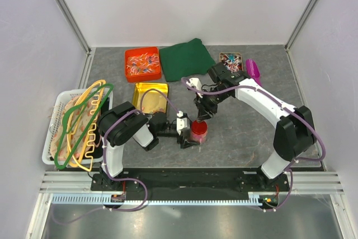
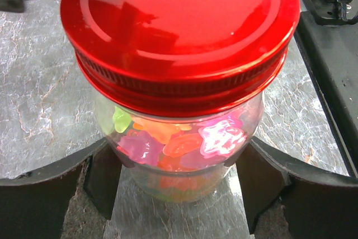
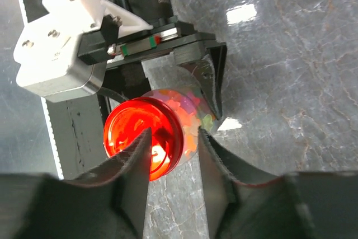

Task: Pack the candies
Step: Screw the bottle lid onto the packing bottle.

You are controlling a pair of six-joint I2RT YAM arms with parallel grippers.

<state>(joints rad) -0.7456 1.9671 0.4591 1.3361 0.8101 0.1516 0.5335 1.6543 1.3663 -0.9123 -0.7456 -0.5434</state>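
The desk [image 1: 246, 132] carries the jar [image 1: 198, 134] in its near middle, between the two arms, and the candies are already inside it.

The jar is clear glass, so I judge it stiff, smooth and rather slippery, heavy for its size with this filling, and liable to crack if it tips or is dropped. The best hold is low on the glass wall, below the shoulder, and that is where the left tool [image 2: 182, 177] has it: its two dark fingers press against opposite sides of the body, pinching the jar upright.

The lid [image 2: 179, 32] is glossy red metal with a ribbed, threaded skirt. It sits on the mouth of the jar, but I cannot tell whether it is screwed tight. It looks rigid and slick on top, so the ribbed edge is the place to grip it for turning.

The right tool [image 3: 174, 138] hangs over the lid with its fingers spread. One finger overlaps the lid's rim in the right wrist view, and I cannot tell whether it touches.

The candies [image 2: 184, 144] are small, translucent gummy pieces in pink, orange, yellow-green and a little yellow, some flower-shaped. They fill the jar nearly up to the lid in a loose heap against the glass. They look soft, light and probably slightly tacky.
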